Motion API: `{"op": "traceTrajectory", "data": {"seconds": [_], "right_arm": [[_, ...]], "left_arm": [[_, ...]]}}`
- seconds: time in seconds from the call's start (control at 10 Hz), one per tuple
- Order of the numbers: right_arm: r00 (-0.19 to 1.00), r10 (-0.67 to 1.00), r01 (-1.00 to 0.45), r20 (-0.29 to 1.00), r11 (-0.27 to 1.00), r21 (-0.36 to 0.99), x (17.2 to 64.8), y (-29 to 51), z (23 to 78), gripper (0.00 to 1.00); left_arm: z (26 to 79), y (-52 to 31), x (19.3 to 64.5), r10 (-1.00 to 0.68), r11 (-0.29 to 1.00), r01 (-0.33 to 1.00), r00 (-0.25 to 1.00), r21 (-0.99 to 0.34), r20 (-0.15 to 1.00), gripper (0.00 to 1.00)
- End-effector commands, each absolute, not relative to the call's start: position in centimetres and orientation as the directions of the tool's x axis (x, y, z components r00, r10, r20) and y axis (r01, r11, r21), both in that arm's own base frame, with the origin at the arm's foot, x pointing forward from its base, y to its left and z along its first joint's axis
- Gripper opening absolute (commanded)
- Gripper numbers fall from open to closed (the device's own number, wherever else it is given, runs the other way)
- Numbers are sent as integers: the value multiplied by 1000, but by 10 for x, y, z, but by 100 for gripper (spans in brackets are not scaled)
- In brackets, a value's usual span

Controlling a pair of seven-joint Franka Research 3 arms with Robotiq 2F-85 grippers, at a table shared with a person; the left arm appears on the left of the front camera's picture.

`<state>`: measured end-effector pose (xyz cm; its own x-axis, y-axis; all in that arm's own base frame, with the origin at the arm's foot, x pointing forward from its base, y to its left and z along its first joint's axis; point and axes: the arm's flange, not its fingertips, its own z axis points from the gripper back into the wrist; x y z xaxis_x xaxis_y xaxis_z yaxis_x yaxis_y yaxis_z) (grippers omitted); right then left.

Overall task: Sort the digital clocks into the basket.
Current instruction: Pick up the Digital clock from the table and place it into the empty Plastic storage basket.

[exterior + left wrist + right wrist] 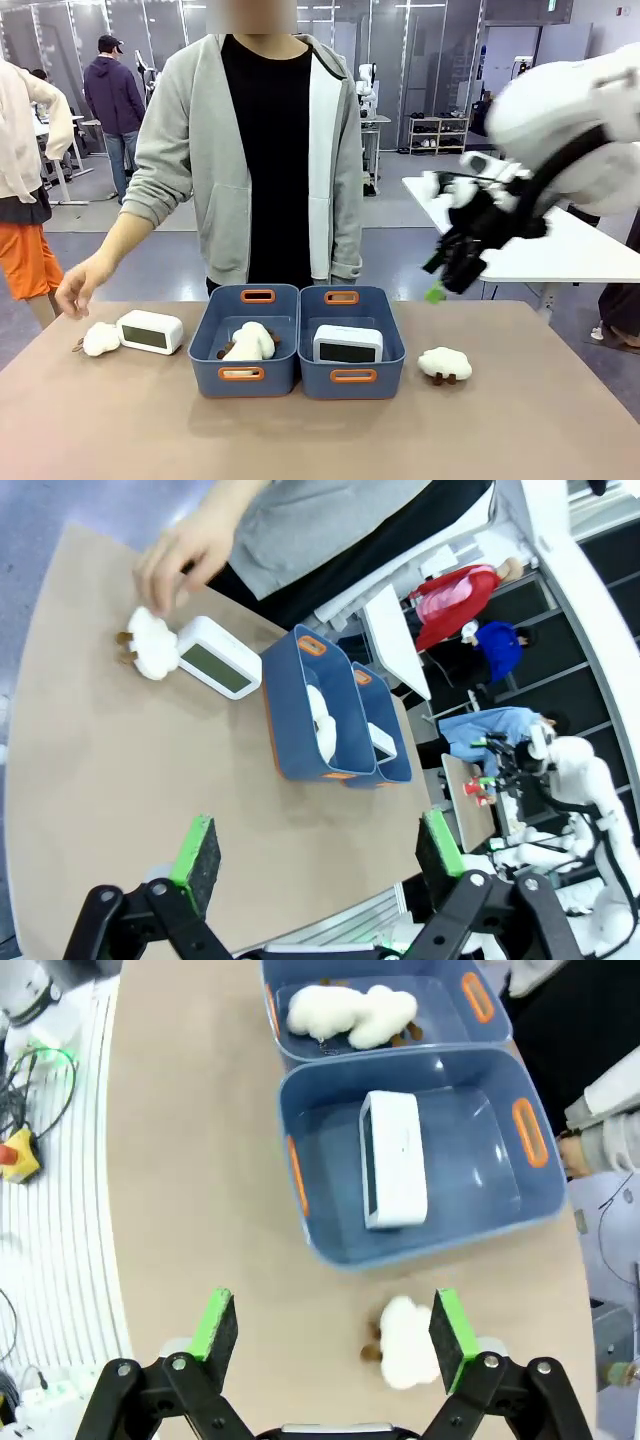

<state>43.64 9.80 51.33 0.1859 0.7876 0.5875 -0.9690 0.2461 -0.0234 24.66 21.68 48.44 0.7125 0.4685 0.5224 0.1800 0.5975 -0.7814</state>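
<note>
One white digital clock (348, 343) (393, 1159) lies inside the right blue basket (384, 372) (480, 1222). A second digital clock (150, 332) (217, 658) rests on the table at the left, beside a plush sheep (101, 339) (150, 643). The left basket (208, 372) (300, 725) holds a plush sheep (249, 342) (350, 1013). My right gripper (437, 285) (334, 1331) hangs open above the table, over a plush sheep (445, 364) (406, 1340) right of the baskets. My left gripper (318, 852) is open, high above the table's near left part.
A person in a grey jacket stands at the far edge, one hand (80, 287) (180, 555) hovering over the sheep at the left. Bare tabletop (320, 435) spreads in front of the baskets. A white table (560, 250) stands behind at the right.
</note>
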Motion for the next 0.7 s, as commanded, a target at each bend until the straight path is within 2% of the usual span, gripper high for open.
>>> {"op": "traceTrajectory", "data": {"seconds": [0.0,0.2,0.3,0.4,0.6], "right_arm": [[260,676,-928,690,373,-16,384,60,504,97],[364,548,-850,753,526,28,334,27,495,97],[402,504,-825,764,562,64,315,16,486,97],[426,468,-821,774,559,113,301,8,478,97],[440,466,-814,768,568,121,302,6,468,97]], "left_arm": [[485,219,247,462,591,209,703,-779,540,100],[485,219,247,462,591,209,703,-779,540,100],[485,219,247,462,591,209,703,-779,540,100],[485,219,247,462,591,209,703,-779,540,100],[485,219,247,462,591,209,703,-779,540,100]]}}
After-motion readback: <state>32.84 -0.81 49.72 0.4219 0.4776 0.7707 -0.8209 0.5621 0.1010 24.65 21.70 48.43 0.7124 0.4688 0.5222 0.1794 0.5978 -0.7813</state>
